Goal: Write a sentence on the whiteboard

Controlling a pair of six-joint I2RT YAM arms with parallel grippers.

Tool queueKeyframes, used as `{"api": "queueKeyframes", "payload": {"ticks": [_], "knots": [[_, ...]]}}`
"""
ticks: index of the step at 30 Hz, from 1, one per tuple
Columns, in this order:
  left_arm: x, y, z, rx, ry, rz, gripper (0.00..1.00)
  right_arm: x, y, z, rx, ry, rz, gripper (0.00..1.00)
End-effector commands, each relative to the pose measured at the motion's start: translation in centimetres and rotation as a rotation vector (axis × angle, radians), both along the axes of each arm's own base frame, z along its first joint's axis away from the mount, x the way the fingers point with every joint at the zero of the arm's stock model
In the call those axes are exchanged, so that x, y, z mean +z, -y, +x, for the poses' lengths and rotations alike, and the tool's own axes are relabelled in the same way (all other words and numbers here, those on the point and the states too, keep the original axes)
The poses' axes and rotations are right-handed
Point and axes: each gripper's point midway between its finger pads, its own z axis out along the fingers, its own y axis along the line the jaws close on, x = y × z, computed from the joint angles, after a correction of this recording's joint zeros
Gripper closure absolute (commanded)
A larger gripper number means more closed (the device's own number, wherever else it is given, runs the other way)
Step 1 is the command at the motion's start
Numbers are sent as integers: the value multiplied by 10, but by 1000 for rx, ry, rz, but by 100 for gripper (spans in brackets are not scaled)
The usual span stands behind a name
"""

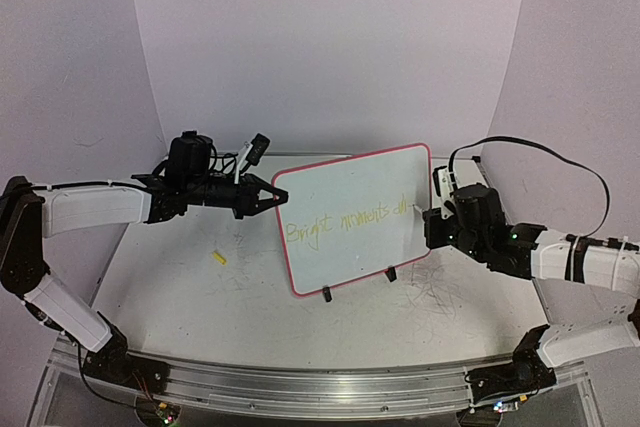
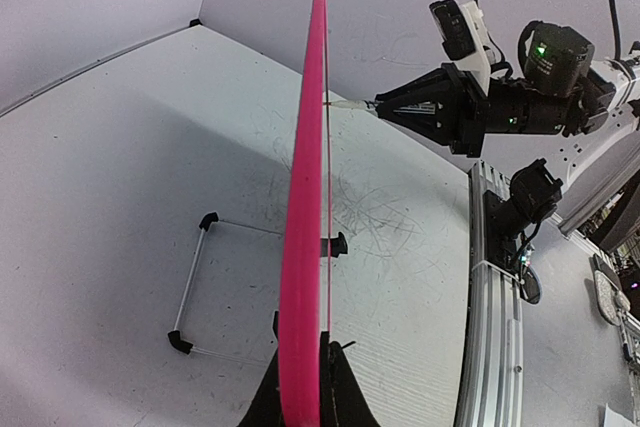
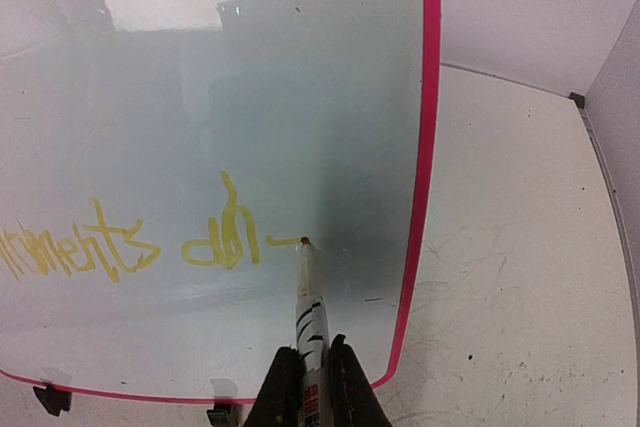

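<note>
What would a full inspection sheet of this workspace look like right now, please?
Surface: white table, scuffed with grey scribbles near the board.
Job's things: whiteboard upright on a wire stand; yellow sentence unfinished, reading "Bright moments" plus a few letters.
Clutter: one small yellow piece lying on the table beside the board.
Grippers: left gripper shut on the whiteboard's side edge; right gripper shut on a marker, its tip touching the board.
Cables: black cable looping above the right arm, off the table.
Surroundings: plain pale walls; nothing else seen.
</note>
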Motion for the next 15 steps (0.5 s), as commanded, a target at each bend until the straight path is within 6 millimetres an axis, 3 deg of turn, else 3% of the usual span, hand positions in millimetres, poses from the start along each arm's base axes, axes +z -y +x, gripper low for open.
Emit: {"api": "queueKeyframes", "payload": {"ticks": [1, 15], "knots": [[-36, -6, 5, 10, 34, 132, 100, 25, -1, 10, -20, 77, 48, 100], [-37, -6, 6, 10, 32, 133, 100, 28, -8, 8, 22, 85, 67, 100]]}}
